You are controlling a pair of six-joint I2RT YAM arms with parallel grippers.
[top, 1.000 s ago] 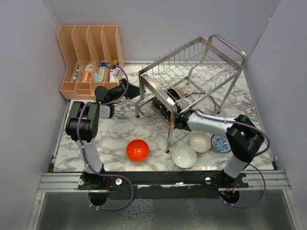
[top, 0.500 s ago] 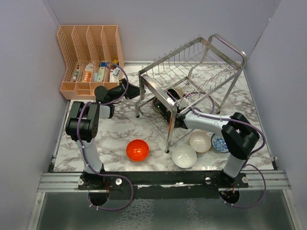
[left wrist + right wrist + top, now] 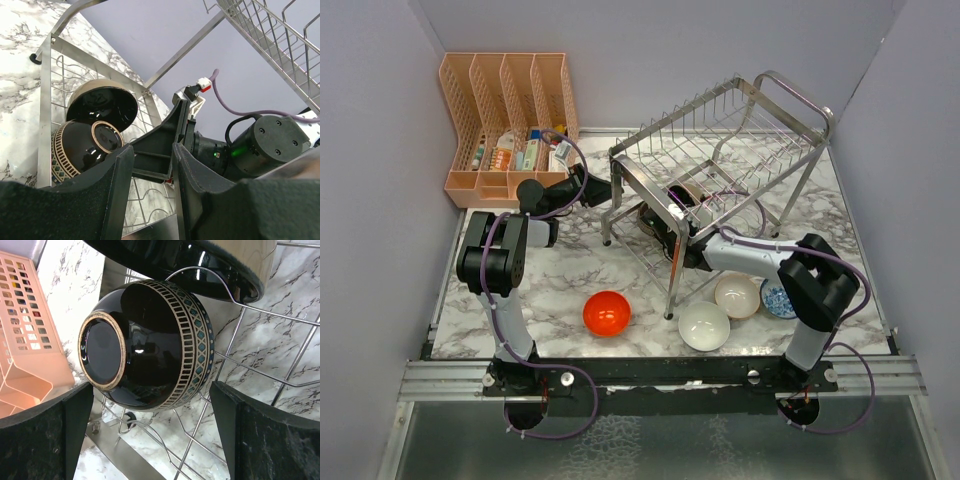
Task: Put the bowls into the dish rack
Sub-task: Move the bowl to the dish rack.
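Two dark bowls lie tipped in the rack's (image 3: 720, 130) lower tier, near the tabletop's (image 3: 560, 270) middle: a patterned bowl (image 3: 145, 345) and, close behind it, a plain bowl (image 3: 102, 102). The right claw (image 3: 150, 392) gapes wide, its fingers flanking the patterned bowl without touching it. The left claw (image 3: 151, 150), part closed, seems to clamp the rack's left frame. Along the near edge sit the red bowl (image 3: 606, 312), white bowl (image 3: 704, 325), pink bowl (image 3: 737, 295) and blue bowl (image 3: 780, 298).

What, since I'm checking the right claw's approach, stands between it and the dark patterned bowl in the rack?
Nothing visible. The open right claw has a finger on each side of the dark bowl, which lies tipped on the rack wires; another dark bowl sits beyond it.
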